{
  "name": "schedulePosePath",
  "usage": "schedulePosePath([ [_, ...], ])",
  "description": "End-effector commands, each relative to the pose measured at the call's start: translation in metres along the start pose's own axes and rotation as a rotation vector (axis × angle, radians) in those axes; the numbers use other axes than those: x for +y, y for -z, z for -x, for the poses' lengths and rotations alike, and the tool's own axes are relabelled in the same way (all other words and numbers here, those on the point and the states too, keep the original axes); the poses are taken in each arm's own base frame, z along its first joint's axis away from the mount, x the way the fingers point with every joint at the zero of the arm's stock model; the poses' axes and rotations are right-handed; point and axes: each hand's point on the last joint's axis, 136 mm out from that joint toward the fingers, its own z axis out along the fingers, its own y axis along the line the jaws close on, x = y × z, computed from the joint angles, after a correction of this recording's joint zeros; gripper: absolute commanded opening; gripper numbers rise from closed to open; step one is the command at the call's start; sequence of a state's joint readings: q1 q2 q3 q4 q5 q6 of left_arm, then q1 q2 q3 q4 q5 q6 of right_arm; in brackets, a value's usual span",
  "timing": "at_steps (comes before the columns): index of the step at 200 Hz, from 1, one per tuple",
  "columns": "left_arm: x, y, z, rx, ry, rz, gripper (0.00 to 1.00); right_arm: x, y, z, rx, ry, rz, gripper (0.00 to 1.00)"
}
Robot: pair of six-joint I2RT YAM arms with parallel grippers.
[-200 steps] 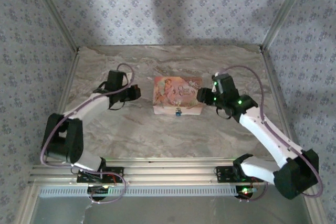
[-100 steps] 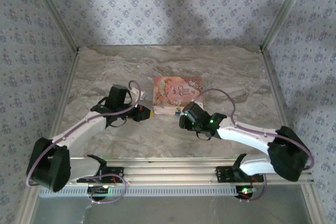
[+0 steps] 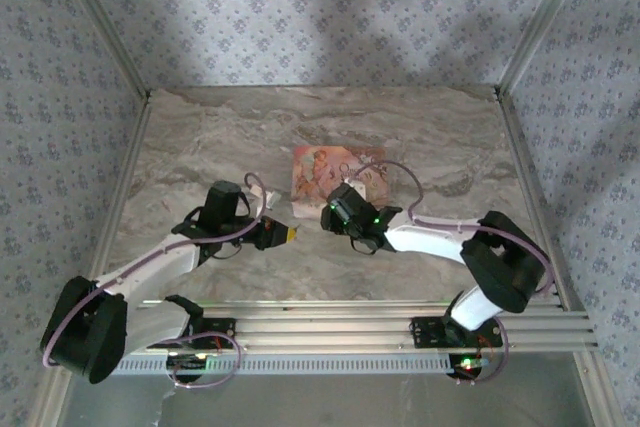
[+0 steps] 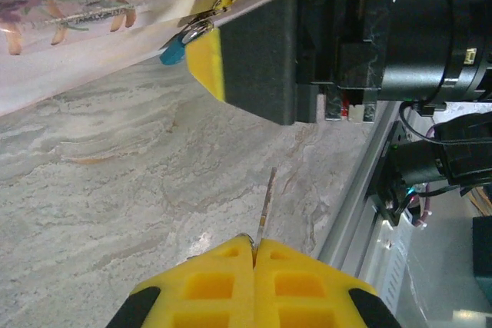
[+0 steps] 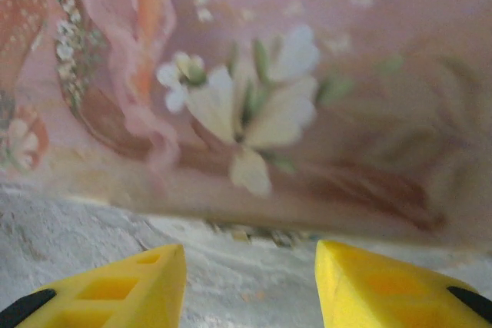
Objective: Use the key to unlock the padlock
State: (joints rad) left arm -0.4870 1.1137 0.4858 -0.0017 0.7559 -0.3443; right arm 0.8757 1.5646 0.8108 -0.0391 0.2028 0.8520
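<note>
My left gripper is shut on the key, whose thin blade sticks out past the yellow pads, edge-on, above the marble. In the left wrist view a sliver of the blue padlock hangs at the front of the pink box, with a metal hasp above it. A finger of my right gripper stands right beside the padlock. My right gripper is open, close to the box front, with a blurred bit of metal at the box's lower edge. From above, left gripper and right gripper face each other in front of the box.
The marble table has patterned walls on three sides. An aluminium rail runs along the near edge, also seen as the rail right of the key. The right arm's forearm lies low in front of the box.
The right arm swung from the box's right side down and left to its front, gripper now near the padlock. The left gripper moved nearer and rightward, toward the right gripper.
</note>
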Motion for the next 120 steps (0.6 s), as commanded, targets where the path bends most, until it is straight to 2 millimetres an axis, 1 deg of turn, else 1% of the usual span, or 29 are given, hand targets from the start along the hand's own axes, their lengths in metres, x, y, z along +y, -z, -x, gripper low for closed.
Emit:
schedulePosePath([
  [1, -0.004, -0.002, 0.010, -0.044, -0.022, -0.015, 0.00, 0.002, -0.009, 0.015, -0.055, 0.013, -0.031, 0.47],
  [33, 0.003, -0.006, 0.009, -0.048, -0.012, -0.005, 0.00, -0.009, -0.022, 0.016, -0.064, 0.015, -0.089, 0.45],
  [68, 0.005, -0.008, 0.007, -0.040, -0.004, -0.001, 0.00, -0.016, -0.028, 0.017, -0.088, 0.014, -0.131, 0.45],
  [101, 0.008, -0.007, 0.008, -0.046, -0.004, 0.016, 0.00, -0.013, -0.029, 0.022, -0.115, 0.012, -0.121, 0.43],
  [120, 0.010, -0.008, 0.008, -0.046, -0.004, 0.023, 0.00, -0.016, -0.032, 0.022, -0.112, 0.011, -0.136, 0.43],
])
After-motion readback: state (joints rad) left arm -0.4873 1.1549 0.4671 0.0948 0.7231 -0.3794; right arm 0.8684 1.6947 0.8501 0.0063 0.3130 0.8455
